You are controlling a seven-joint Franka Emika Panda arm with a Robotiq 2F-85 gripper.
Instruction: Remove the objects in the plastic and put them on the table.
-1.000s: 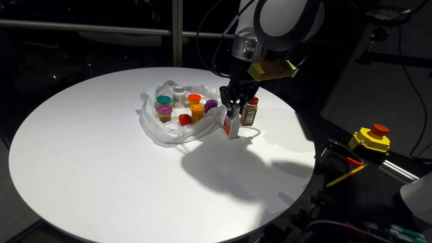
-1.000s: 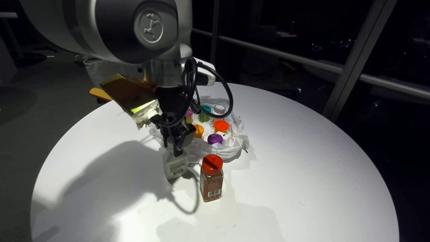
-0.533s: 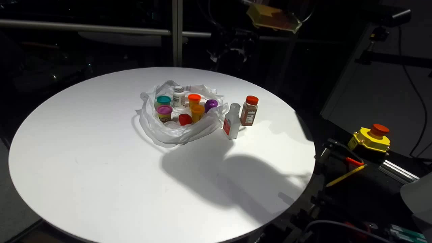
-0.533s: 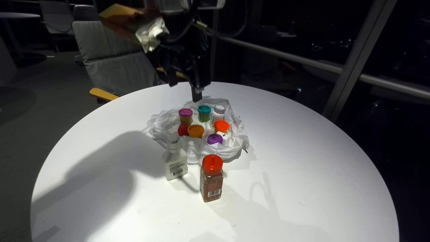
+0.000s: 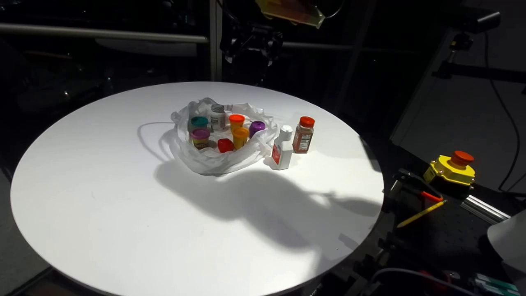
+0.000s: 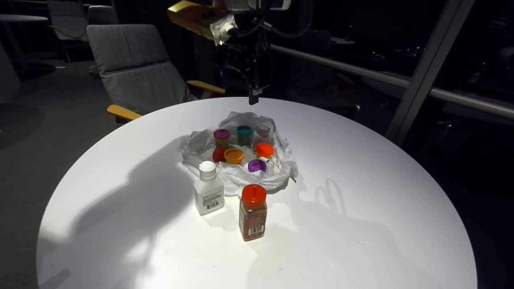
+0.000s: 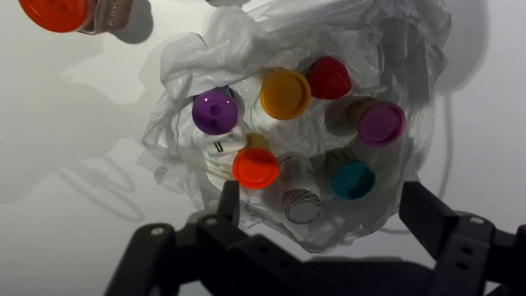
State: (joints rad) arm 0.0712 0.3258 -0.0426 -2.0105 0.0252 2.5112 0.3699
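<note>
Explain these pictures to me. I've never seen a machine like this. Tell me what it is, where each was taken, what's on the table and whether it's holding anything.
This is a robot arm, mostly out of frame, ending in a two-fingered pincer that grasps things. The exterior views come from two cameras standing apart from it; the wrist view comes from a camera carried by the arm itself, looking down. On the round white table lies a wrinkled plastic bag, spread open. In it are four lidded tubs, a rounded white bottle, a purple thing, a red thing and a small white piece that I can't identify. Beside the bag stand a white bottle with a red label and a red-lidded jar. The pincer stands open and holds nothing.
</note>
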